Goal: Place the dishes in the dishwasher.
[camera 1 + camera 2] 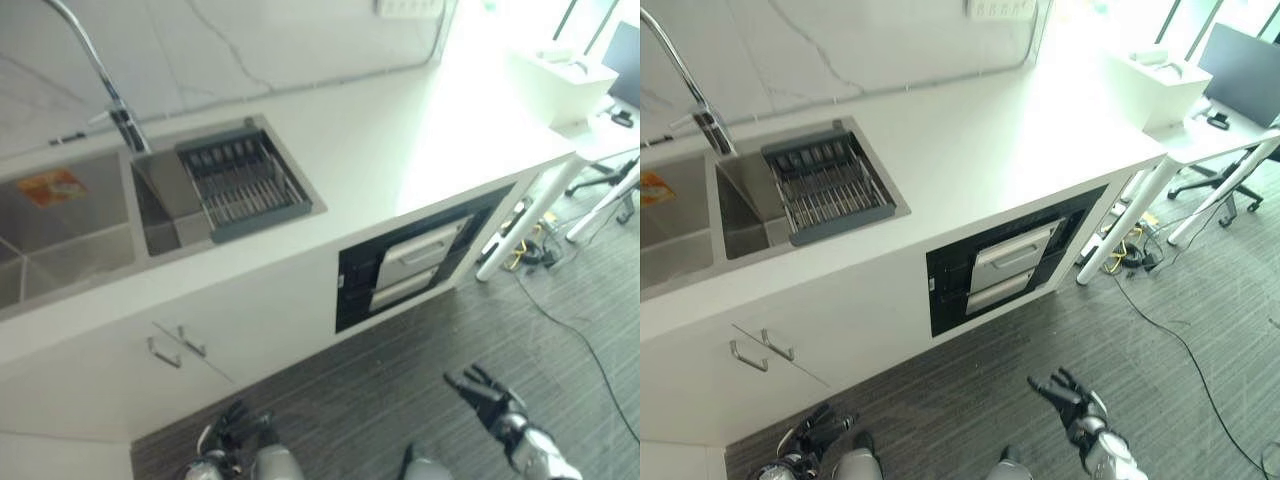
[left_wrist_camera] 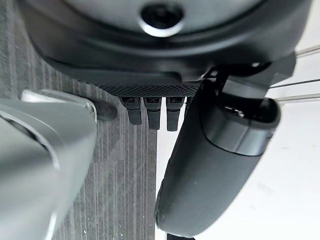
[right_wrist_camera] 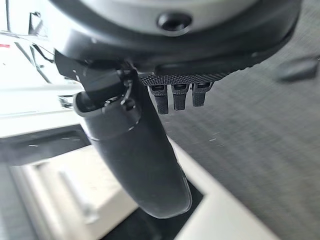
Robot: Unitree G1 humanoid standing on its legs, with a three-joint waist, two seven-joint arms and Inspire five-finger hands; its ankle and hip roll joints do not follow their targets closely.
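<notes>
While both arms hang low over the grey striped carpet, the right robot hand has its fingers spread and relaxed, holding nothing; its wrist view shows the thumb straight and the fingers extended. The left robot hand sits near the base of the cabinet, fingers loosely open and empty; its wrist view likewise shows a straight thumb beside short fingertips. Ahead of the right robot hand, well apart from it, the built-in dishwasher is set in the white cabinet front under the countertop, its two silvery drawer fronts with bar handles closed inside a black frame. To its left are two small cabinet handles. On the countertop a stainless double sink is recessed, with a tall curved faucet behind it. A dark grey dish rack rests across the right end of the sink; it holds no dishes. An orange item lies in the left basin. Farther right, a white box stands on a white table, with an office chair beyond.
</notes>
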